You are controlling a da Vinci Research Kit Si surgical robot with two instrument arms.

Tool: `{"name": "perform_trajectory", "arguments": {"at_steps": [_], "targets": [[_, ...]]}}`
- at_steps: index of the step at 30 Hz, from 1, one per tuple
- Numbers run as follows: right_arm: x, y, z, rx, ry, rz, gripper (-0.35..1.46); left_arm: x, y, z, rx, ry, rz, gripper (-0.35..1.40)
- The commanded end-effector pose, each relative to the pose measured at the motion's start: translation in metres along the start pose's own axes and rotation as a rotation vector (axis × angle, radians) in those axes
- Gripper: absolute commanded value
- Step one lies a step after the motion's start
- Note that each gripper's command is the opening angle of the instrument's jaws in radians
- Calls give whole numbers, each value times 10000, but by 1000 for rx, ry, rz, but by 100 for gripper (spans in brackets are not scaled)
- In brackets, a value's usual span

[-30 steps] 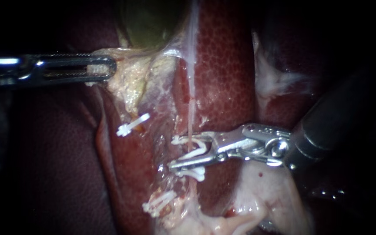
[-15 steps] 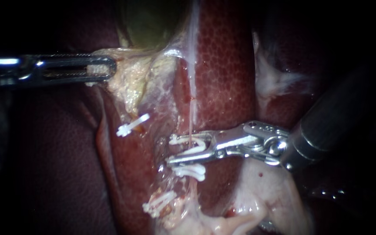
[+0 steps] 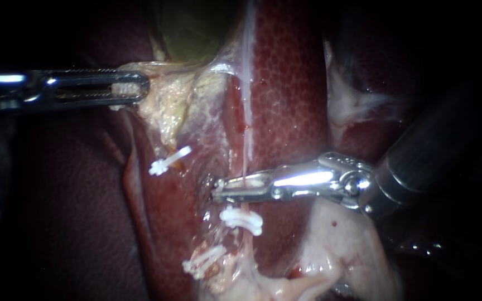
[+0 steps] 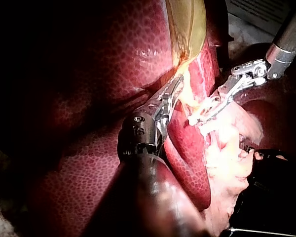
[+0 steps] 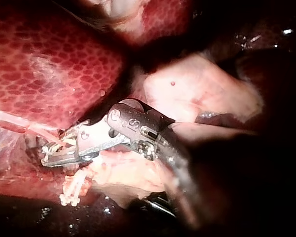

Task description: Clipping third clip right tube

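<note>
1 tube (image 3: 245, 166) runs across the hand of the right instrument (image 3: 224, 191), squeezed narrow on it, just above a clip (image 3: 242, 218).

Two instruments show: the left instrument (image 3: 140, 89) and the right instrument (image 3: 218, 192). Each one ends in a single tool with two jaws, so that makes four jaws in all. There are six white clips. The first clip (image 3: 169, 160) sits off to the left. The second and third clips are just under the right tool. The fourth and fifth clips lie lowest. The sixth clip (image 5: 48, 148) peeks out between the right jaws. Only one thin tube (image 3: 245, 159) can be counted for sure. There is one liver (image 3: 291, 83) and one gallbladder (image 3: 191, 28).
</note>
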Motion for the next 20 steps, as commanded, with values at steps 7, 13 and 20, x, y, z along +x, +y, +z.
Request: {"name": "perform_trajectory", "arguments": {"at_steps": [7,13,20], "targets": [[3,-1,-4,12,-36,-6,-35,0,0,0,0,0,0,-33],[3,-1,-4,13,-37,5,-35,0,0,0,0,0,0,-33],[2,0,-5,15,-39,10,-35,0,0,0,0,0,0,-33]]}}
